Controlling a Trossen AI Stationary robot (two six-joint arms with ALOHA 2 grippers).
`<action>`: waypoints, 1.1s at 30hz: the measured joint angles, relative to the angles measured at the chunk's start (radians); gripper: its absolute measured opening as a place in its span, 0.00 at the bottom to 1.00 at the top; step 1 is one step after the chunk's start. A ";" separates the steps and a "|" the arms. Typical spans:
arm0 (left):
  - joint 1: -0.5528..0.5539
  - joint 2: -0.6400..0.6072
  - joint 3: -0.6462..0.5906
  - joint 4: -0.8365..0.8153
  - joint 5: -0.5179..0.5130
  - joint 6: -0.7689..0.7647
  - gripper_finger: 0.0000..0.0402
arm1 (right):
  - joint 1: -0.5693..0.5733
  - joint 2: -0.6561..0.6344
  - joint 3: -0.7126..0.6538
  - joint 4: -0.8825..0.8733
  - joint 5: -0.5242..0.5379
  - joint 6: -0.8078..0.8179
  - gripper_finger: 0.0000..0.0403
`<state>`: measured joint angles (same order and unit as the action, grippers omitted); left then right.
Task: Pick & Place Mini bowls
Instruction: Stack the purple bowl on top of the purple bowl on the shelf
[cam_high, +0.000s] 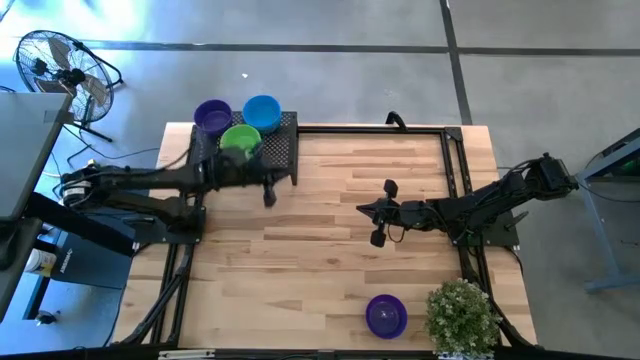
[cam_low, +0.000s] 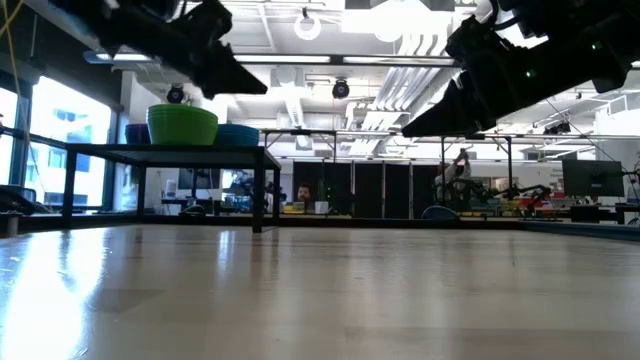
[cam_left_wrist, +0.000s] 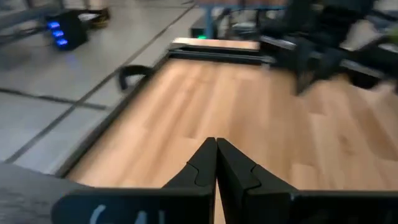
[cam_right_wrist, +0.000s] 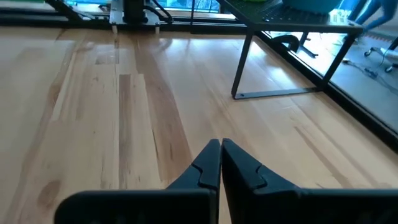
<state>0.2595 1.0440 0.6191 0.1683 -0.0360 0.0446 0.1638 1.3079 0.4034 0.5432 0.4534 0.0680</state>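
Observation:
Three mini bowls stand on top of the black mesh rack (cam_high: 270, 150) at the table's far left: a purple one (cam_high: 212, 117), a blue one (cam_high: 262, 112) and a green one (cam_high: 240, 140). The green bowl (cam_low: 182, 125) also shows on the rack in the low view. Another purple bowl (cam_high: 386, 315) sits on the table near the front edge. My left gripper (cam_left_wrist: 216, 142) is shut and empty, hanging just in front of the rack (cam_high: 270, 190). My right gripper (cam_right_wrist: 221, 144) is shut and empty above the table's middle (cam_high: 362, 208).
A small potted plant (cam_high: 462, 315) stands at the near right corner beside the purple bowl. A black frame (cam_high: 455, 160) runs along the table's far and right edges. Bare wood lies between the two grippers.

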 joint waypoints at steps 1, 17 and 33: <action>-0.023 -0.001 -0.036 0.048 0.000 -0.005 0.00 | 0.000 0.000 0.000 0.000 0.000 0.012 0.01; -0.136 0.000 -0.328 0.487 0.026 -0.030 0.00 | 0.080 -0.115 0.225 -0.734 -0.091 0.407 0.18; -0.136 0.001 -0.329 0.480 0.048 -0.023 0.00 | 0.392 -0.013 0.336 -0.967 -0.373 0.909 0.44</action>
<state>0.1238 1.0451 0.2901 0.6479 0.0120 0.0212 0.5562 1.2953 0.7395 -0.4235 0.0803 0.9772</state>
